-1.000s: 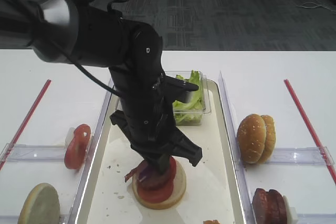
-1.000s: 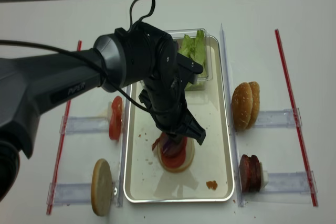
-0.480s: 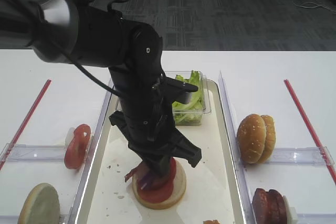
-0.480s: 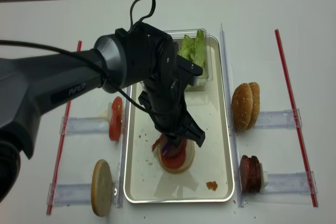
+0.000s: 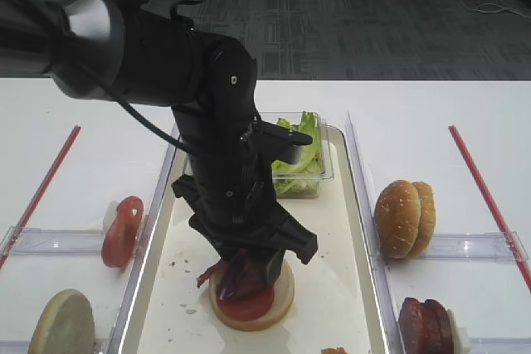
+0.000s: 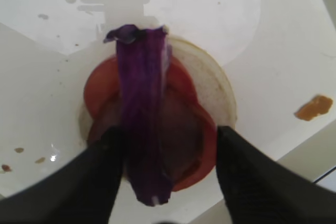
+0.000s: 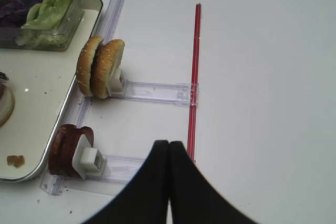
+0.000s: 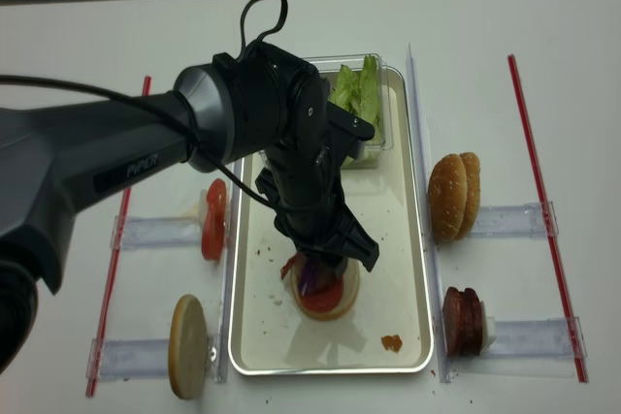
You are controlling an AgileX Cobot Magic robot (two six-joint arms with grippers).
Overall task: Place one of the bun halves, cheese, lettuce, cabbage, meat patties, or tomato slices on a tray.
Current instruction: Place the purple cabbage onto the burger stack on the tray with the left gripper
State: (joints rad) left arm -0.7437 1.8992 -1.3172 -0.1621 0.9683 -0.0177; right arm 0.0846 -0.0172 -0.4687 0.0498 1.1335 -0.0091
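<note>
A bun half (image 6: 218, 85) lies cut face up on the cream tray (image 5: 332, 230), with a red tomato slice (image 6: 100, 85) on top of it. A strip of purple cabbage (image 6: 139, 108) lies across the tomato slice. My left gripper (image 6: 169, 132) hangs straight over this stack and is open, one finger on each side, the cabbage close beside the left finger. From above, the black left arm hides most of the stack (image 8: 312, 276). My right gripper (image 7: 168, 144) is shut and empty over the bare table, right of the tray.
A clear tub at the tray's far end holds lettuce (image 5: 294, 155) and more cabbage (image 7: 18, 11). Right-hand racks hold two bun halves (image 7: 100, 66) and meat patties (image 7: 65, 148). Left of the tray stand tomato slices (image 5: 123, 230) and a bun half (image 5: 62, 325). A sauce spot (image 6: 313, 107) marks the tray.
My left gripper has gone from shut to open over the stack, and the cabbage strip now rests on the tomato slice. The right gripper has stayed shut and still.
</note>
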